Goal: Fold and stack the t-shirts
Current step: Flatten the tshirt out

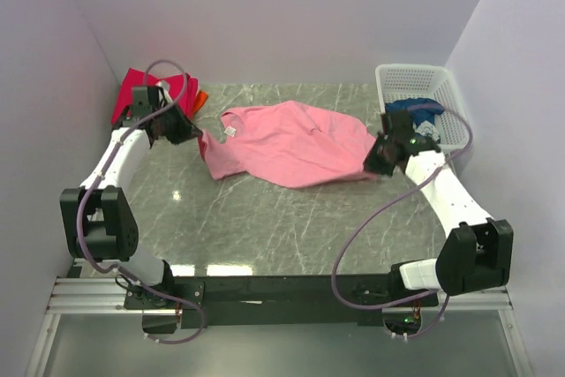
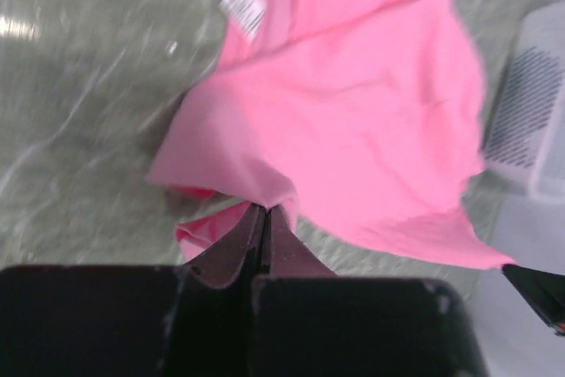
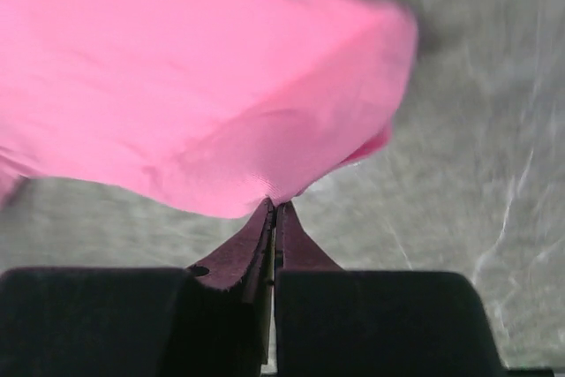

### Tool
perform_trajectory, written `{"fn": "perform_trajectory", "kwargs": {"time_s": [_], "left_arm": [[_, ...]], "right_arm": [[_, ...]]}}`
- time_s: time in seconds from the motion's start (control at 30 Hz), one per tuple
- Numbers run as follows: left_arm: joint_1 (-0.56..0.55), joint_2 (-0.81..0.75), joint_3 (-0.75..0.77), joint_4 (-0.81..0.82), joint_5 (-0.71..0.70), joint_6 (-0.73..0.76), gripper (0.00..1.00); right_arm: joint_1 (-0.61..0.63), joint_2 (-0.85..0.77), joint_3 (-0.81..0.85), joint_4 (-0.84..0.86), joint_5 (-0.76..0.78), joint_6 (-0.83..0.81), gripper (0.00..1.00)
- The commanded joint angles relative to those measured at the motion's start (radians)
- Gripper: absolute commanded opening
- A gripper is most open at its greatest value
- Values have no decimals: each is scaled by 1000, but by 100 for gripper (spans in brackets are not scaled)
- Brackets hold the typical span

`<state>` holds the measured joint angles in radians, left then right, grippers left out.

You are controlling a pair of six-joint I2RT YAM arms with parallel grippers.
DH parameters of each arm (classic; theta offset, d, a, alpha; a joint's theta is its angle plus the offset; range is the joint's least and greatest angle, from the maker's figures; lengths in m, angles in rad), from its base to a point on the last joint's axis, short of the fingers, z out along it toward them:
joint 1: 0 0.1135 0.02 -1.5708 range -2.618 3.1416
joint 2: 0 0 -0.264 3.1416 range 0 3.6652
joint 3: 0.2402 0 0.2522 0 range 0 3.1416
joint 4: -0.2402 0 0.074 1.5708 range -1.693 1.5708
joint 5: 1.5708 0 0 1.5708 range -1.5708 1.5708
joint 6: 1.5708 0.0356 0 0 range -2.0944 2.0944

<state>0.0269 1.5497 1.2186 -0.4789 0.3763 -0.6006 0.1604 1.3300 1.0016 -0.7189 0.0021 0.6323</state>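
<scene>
A light pink t-shirt [image 1: 291, 141] lies rumpled across the middle of the marble table [image 1: 265, 227], its white label [image 1: 231, 131] facing up. My left gripper [image 1: 199, 136] is shut on the shirt's left edge [image 2: 265, 192]. At the shirt's right edge [image 3: 265, 174], my right gripper [image 1: 378, 165] is shut on the cloth. In both wrist views the jaws stand pressed together with pink cloth pinched at their tips. A magenta-red t-shirt [image 1: 141, 86] and an orange t-shirt [image 1: 200, 99] sit in the back left corner. A dark blue t-shirt [image 1: 415, 112] lies in the basket.
A white plastic mesh basket [image 1: 415, 77] stands at the back right against the wall. White walls close in the table at the left, back and right. The right arm's cable loops over the table's near right part [image 1: 371, 227].
</scene>
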Motion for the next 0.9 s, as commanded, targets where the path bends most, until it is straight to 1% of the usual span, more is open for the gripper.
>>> {"fn": "perform_trajectory", "kwargs": {"time_s": [0.0, 0.03, 0.07, 0.13, 0.17, 0.2, 0.23, 0.27, 0.3, 0.33, 0.37, 0.47, 0.53, 0.63, 0.7, 0.8, 0.87], "left_arm": [[10, -7, 137, 40, -2, -57, 0], [21, -5, 189, 45, -1, -68, 0], [27, -4, 218, 55, 12, -92, 0], [36, -2, 310, 78, 16, -120, 0], [38, -7, 344, 97, 9, -131, 0], [42, -10, 408, 108, 6, -143, 0], [45, -11, 438, 121, 4, -155, 0], [47, -19, 468, 150, 6, -180, 0], [48, -20, 531, 161, 6, -192, 0], [54, -25, 562, 171, 6, -206, 0], [57, -39, 593, 178, 7, -226, 0], [65, -83, 708, 197, -8, -249, 0], [71, -134, 739, 192, -30, -243, 0], [74, -198, 815, 143, -86, -202, 0], [73, -223, 893, 116, -122, -173, 0], [65, -255, 995, 74, -181, -120, 0], [48, -267, 1065, 57, -217, -81, 0]], "right_arm": [[-25, 24, 222, -86, 24, -78, 0], [-31, 37, 268, -109, 19, -85, 0], [-32, 61, 358, -120, 18, -95, 0], [-33, 98, 457, -163, 15, -105, 0], [-33, 104, 557, -175, 12, -118, 0], [-33, 110, 610, -186, 12, -121, 0], [-33, 116, 659, -203, 13, -126, 0], [-32, 117, 757, -209, 18, -132, 0], [-33, 117, 806, -218, 22, -135, 0], [-32, 115, 856, -234, 29, -137, 0], [-33, 109, 943, -238, 41, -143, 0], [-33, 66, 1049, -229, 67, -154, 0], [-32, -4, 1057, -170, 72, -158, 0], [-33, -116, 1011, -78, 82, -166, 0], [-32, -167, 988, -42, 85, -175, 0], [-32, -239, 999, 2, 98, -190, 0], [-33, -264, 1042, 16, 111, -207, 0]]}}
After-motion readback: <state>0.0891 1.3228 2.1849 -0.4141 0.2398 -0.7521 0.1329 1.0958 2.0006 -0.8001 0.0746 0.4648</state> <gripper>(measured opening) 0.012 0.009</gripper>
